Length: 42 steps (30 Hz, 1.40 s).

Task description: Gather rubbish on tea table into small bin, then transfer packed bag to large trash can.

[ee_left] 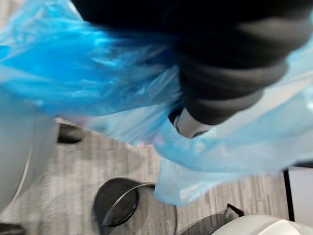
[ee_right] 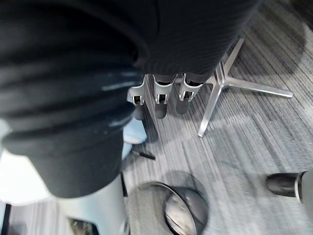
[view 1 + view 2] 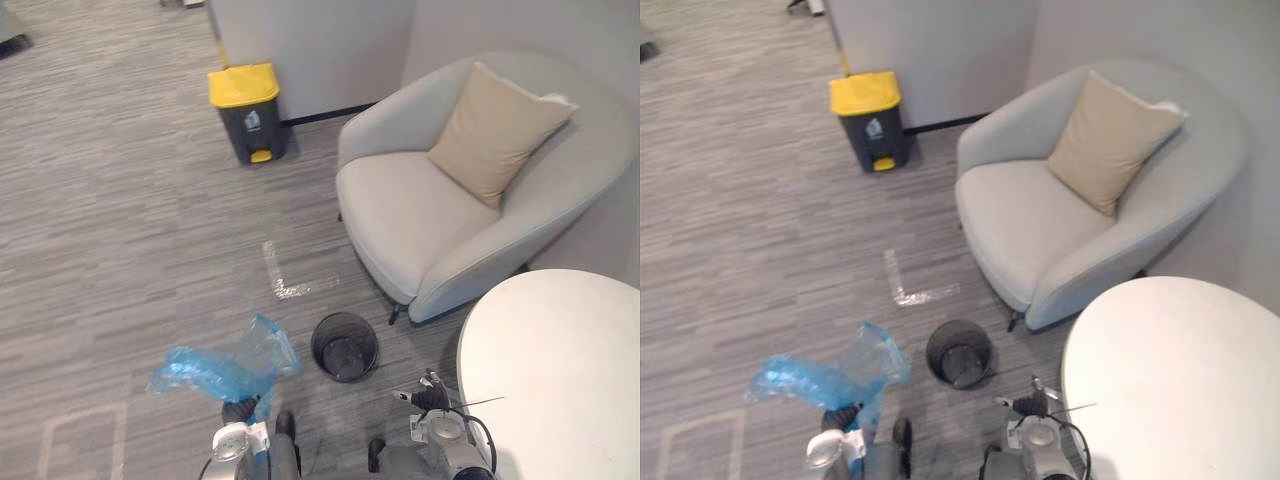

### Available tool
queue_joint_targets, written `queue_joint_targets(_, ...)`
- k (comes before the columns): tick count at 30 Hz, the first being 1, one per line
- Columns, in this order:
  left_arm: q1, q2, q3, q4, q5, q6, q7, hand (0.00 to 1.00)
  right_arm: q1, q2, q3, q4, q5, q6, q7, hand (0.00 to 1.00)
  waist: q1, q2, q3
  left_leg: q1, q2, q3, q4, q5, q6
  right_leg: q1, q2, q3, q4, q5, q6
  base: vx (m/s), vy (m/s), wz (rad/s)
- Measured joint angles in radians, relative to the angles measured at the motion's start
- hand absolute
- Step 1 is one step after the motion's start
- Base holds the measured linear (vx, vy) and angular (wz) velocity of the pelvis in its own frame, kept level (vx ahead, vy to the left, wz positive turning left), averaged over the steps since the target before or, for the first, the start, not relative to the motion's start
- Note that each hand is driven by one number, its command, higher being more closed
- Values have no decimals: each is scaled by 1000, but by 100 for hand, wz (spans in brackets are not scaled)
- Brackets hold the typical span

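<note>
Blue bag (image 3: 215, 370) bunched at left hand (image 3: 240, 410), just left of small bin (image 3: 344, 346) and out of it. Grip on plastic was closed. Right hand (image 2: 164, 100) hung idle by tea table (image 3: 560, 370), fingers straight, empty. We judged: carry bag far left to large trash can (image 3: 248, 112), keep it off floor, and mind closed yellow lid.

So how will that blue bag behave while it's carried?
Probably floppy: the blue bag crumples and billows in thin translucent folds by the left hand. Likely light, since it spreads sideways rather than hanging taut. It may sway or snag on the small mesh bin close beside it.
</note>
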Motion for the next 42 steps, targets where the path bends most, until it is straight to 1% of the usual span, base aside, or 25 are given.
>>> queue_joint_targets(2, -2, 3, -5, 5, 0, 0, -2, 100, 3, 8, -17, 0, 0, 1, -4, 0, -13, -13, 10, 2, 14, 29, -41, 9, 0, -5, -11, -48, -19, 16, -27, -222, -43, 74)
queue_joint_targets(3, -14, 3, -7, 11, 1, 0, -6, 100, -2, 23, -38, -1, 0, 2, -11, 0, -23, -31, 21, -8, 9, 80, 31, -9, 24, -6, -43, -74, -24, 25, -37, -259, -17, 80)
queue_joint_targets(4, -11, 3, -10, 11, 2, 0, -8, 100, -4, 22, -44, -3, 0, 2, -16, 0, -26, -48, 29, -6, -3, 105, 92, -30, 44, -7, -63, -84, -30, 32, -37, -276, 16, 85)
queue_joint_targets(5, -7, 0, -21, 11, 2, 0, -14, 100, -1, 14, -48, -6, 0, 2, -21, 0, -32, -59, 35, -4, -12, 140, 195, -102, 53, -12, -91, -106, -51, 53, -29, -215, 35, 59)
queue_joint_targets(6, -7, 0, -25, 11, 2, 0, -18, 100, 0, 11, -48, -6, 0, 2, -22, 0, -33, -59, 35, -2, -11, 151, 215, -124, 52, -13, -97, -113, -58, 61, -26, -234, 113, 73)
queue_joint_targets(7, -13, 1, -47, 14, 2, 0, -26, 100, 3, 1, -51, -5, 0, 3, -24, 0, -33, -46, 28, 7, 4, 189, 281, -217, 52, -36, -116, -140, -79, 96, -9, -132, 147, 47)
queue_joint_targets(10, -22, 2, -56, 16, 2, 0, -28, 100, 18, 5, -59, -5, -1, 5, -24, 0, -36, -23, 22, 54, 45, 273, 270, -295, 39, -32, -123, -184, -109, 129, 30, -140, 244, 54)
queue_joint_targets(11, -24, 7, -61, 18, 2, 1, -29, 100, 17, 8, -72, 1, -1, 8, -25, 0, -34, -28, 21, 66, 31, 281, 221, -303, 26, -29, -126, -192, -118, 140, 46, -82, 228, 53)
queue_joint_targets(13, -24, 62, -101, 28, 3, 1, -30, 100, 36, 48, -76, -3, 15, 11, -25, 0, -44, -56, 4, 112, -63, 252, 67, -222, 60, 24, -169, -212, -225, 184, 68, -40, 220, 57)
queue_joint_targets(16, -31, 82, -116, 28, 3, 0, -27, 100, 36, 44, -76, 1, 16, 13, -30, 0, -46, -56, -8, 99, -107, 217, 50, -210, 81, 40, -192, -212, -255, 209, 70, -21, 164, 52)
queue_joint_targets(19, -27, 91, -114, 35, 3, 0, -26, 100, 27, 44, -76, 3, 16, 13, -31, 0, -40, -49, -6, 78, -116, 203, 72, -225, 85, 42, -195, -212, -258, 208, 71, 10, 67, 23)
queue_joint_targets(21, -11, 98, -112, 35, 3, 1, -26, 100, 21, 44, -76, 12, 16, 13, -31, 0, -32, -52, -4, 65, -117, 201, 120, -265, 95, 36, -205, -215, -210, 169, 96, 52, 29, 7)
queue_joint_targets(24, 2, 99, -115, 30, 4, 1, -27, 100, 21, 41, -75, 23, 16, 13, -33, 0, -36, -74, 2, 65, -131, 174, 206, -335, 100, 21, -258, -230, -47, 60, 97, 136, 17, 31)
queue_joint_targets(25, 3, 102, -116, 21, 5, 1, -26, 100, 21, 34, -75, 33, 15, 13, -33, 0, -36, -80, 2, 69, -136, 153, 227, -359, 101, 13, -276, -223, 33, 34, 77, 212, 28, 43)
queue_joint_targets(26, 8, 104, -117, 6, 4, 1, -25, 100, 25, 31, -75, 35, 15, 14, -33, 0, -36, -90, 12, 84, -143, 134, 237, -377, 106, -56, -292, -146, 205, 59, 34, 193, 45, 42)
queue_joint_targets(28, 19, 110, -118, -22, 4, 2, -24, 100, 40, 34, -80, 19, 15, 9, -33, 0, -44, -84, 27, 136, -133, 87, 231, -393, 119, -188, -249, -21, 458, 72, -27, 254, 34, 42)
queue_joint_targets(29, 18, 121, -118, -22, 4, 3, -24, 100, 39, 37, -77, 18, 15, 11, -31, 0, -44, -88, 26, 157, -114, 70, 232, -412, 115, -210, -191, -6, 468, 7, -1, 299, -48, 39)
queue_joint_targets(31, 5, 133, -115, -22, 3, 3, -24, 100, 39, 40, -76, 16, 16, 11, -32, 0, -46, -95, 28, 191, -104, 47, 220, -435, 109, -250, -118, -22, 407, -27, 8, 291, -80, 35)
queue_joint_targets(33, -16, 126, -115, -21, 3, 3, -24, 100, 39, 39, -79, 3, 18, 9, -33, 0, -54, -91, 29, 227, -101, 27, 195, -455, 100, -286, -61, -31, 258, -18, 14, 407, -107, 46)
queue_joint_targets(34, -27, 122, -113, -22, 3, 3, -26, 100, 37, 40, -79, 0, 18, 9, -33, 0, -61, -91, 29, 243, -103, 10, 193, -467, 84, -292, -35, -14, 185, 6, 12, 567, -177, 69)
queue_joint_targets(35, -34, 120, -113, -21, 4, 2, -27, 100, 41, 40, -81, -1, 20, 9, -31, 0, -72, -93, 27, 263, -101, -17, 195, -495, 70, -283, -13, 12, 137, 77, -8, 656, -198, 92)
queue_joint_targets(36, -34, 100, -114, -12, 4, 2, -28, 100, 33, 40, -99, -2, 17, 10, -31, 0, -82, -59, 27, 297, -73, -44, 209, -497, 55, -247, -9, -33, 159, 63, -34, 586, -169, 89)
queue_joint_targets(38, -50, 65, -112, -18, 4, 1, -38, 100, 28, 33, -116, -6, 16, 11, -31, 0, -81, -38, 29, 254, -52, -23, 329, -455, 17, -206, -3, -72, 158, 34, -56, 606, -173, 61)
queue_joint_targets(40, -44, 30, -111, -32, 3, 1, -45, 100, 48, 43, -105, -44, 16, 18, -31, 0, -73, -25, 34, 141, 0, 27, 663, -291, 14, -65, 19, -90, 69, 22, -76, 659, -188, 24)
queue_joint_targets(42, -24, 18, -111, -60, 3, 1, -47, 100, 47, 48, -100, -55, 17, 18, -32, 0, -51, -28, 35, 90, 59, 119, 838, -321, 22, 60, 42, -58, -18, 20, -80, 492, -84, -38)
